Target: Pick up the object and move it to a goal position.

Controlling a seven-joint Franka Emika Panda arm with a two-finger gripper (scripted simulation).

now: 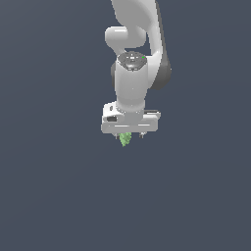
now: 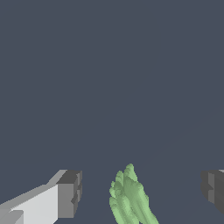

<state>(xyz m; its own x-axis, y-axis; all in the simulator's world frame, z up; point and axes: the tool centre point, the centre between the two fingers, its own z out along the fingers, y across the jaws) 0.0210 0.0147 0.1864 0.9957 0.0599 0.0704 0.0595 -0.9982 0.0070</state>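
**Ana:** Since the green lumpy object [image 1: 125,139] sits right under the gripper [image 1: 128,135], would you say the pick has happened?

**Ben:** Not that I can confirm. On the wrist view the gripper [image 2: 140,192] stands spread, with one dark finger pad [image 2: 70,192] off to one side of the object [image 2: 130,199] and the other pad [image 2: 213,189] well off to the other side. Neither pad touches it, so I judge the hand to be released, with nothing grasped.

**Ana:** So where exactly is the object?

**Ben:** Between the fingers, nearer to the pad on the white finger than to the other one, and poking out just past the fingertips in the exterior view.

**Ana:** Is it resting on a surface?

**Ben:** I cannot tell. The background is a flat dark grey with no visible edge or shadow to go by.

**Ana:** And the goal position?

**Ben:** No marker shows in either view. By my reading, the approach looks nearly done, while the closing, the lift and the carry to the goal are all left.

**Ana:** What about the arm's pose?

**Ben:** The white Panda arm [image 1: 137,44] comes down from above, its wrist roughly vertical, with the hand pointing straight down over the object.
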